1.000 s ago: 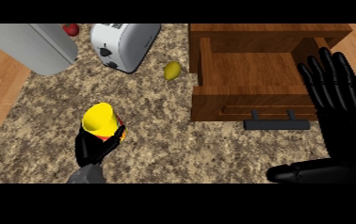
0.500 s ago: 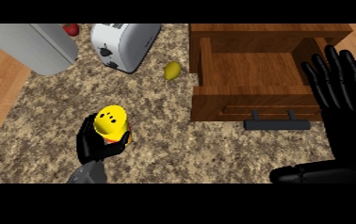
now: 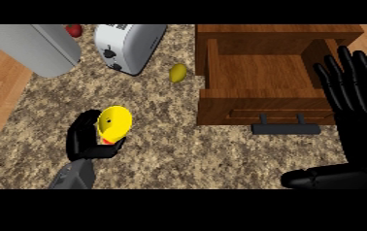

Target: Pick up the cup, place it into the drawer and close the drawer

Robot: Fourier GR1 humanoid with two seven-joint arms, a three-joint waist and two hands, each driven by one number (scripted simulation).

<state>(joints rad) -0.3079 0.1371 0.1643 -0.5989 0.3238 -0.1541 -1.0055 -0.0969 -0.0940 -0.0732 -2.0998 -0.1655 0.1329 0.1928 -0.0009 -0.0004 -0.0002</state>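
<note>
My left hand [image 3: 90,140] at the lower left is curled round a yellow cup [image 3: 114,123], which tilts with its mouth toward the view; a bit of red shows at its base. The wooden drawer [image 3: 265,77] stands pulled open at the upper right, its inside bare, with a black handle [image 3: 285,127] on its front. My right hand [image 3: 347,96] rests open with fingers up along the drawer's right side. The cup is well left of the drawer, above the speckled counter [image 3: 179,147].
A white toaster [image 3: 129,45] and a large grey appliance [image 3: 39,48] stand at the back left, with a red object [image 3: 74,29] between them. A small yellow-green fruit [image 3: 177,72] lies on the counter just left of the drawer.
The left hand has turned the cup from upright to tilted and carried it slightly right. The right hand has barely shifted.
</note>
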